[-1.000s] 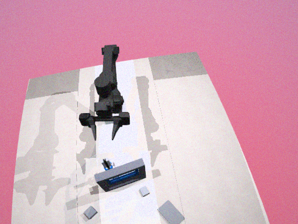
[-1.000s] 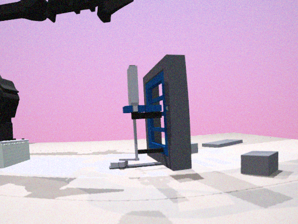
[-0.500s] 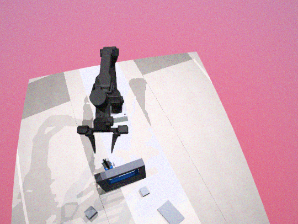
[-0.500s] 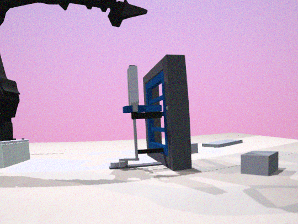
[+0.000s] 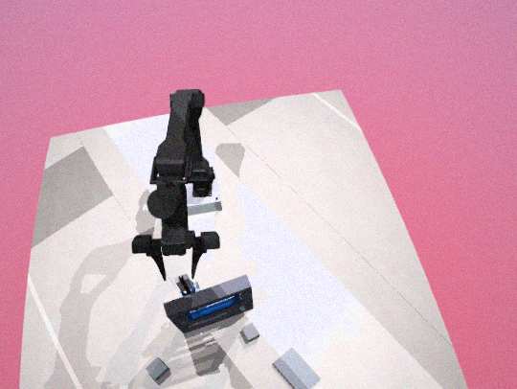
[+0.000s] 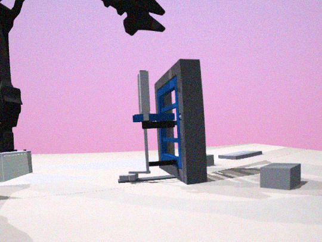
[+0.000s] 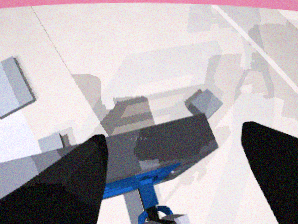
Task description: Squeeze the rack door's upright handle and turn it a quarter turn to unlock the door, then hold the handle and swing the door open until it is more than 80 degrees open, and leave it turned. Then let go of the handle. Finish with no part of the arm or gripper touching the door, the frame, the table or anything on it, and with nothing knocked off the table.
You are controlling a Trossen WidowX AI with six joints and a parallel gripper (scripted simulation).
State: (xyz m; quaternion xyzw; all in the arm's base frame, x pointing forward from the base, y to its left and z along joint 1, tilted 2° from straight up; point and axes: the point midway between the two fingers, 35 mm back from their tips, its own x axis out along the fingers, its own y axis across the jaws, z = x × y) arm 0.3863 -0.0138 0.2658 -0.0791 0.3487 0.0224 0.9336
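Note:
The dark grey frame [image 5: 211, 292] [image 6: 194, 119] [image 7: 170, 142] stands upright on the table. The blue barred door [image 5: 215, 307] [image 6: 170, 139] sits in it and looks closed. The light grey upright handle [image 5: 183, 284] [image 6: 144, 92] stands out from the door on the arm's side, with a blue crosspiece [image 6: 155, 117] around its middle; its top is at the lower edge of the wrist view. My gripper [image 5: 179, 278] [image 6: 164, 21] [image 7: 174, 137] is partly open and empty. It hangs clearly above the handle and the frame, fingers apart, touching nothing.
Behind the frame lie a grey cube [image 5: 158, 370] [image 6: 280, 176] [image 7: 205, 102], a smaller block [image 5: 250, 332] [image 6: 210, 160] [image 7: 51, 145] and a flat slab [image 5: 296, 369] [image 6: 240, 155] [image 7: 15, 87]. A pale grey-green block [image 5: 206, 208] [image 6: 15, 167] is near the arm's base. A low dark bar [image 6: 158, 178] lies below the handle.

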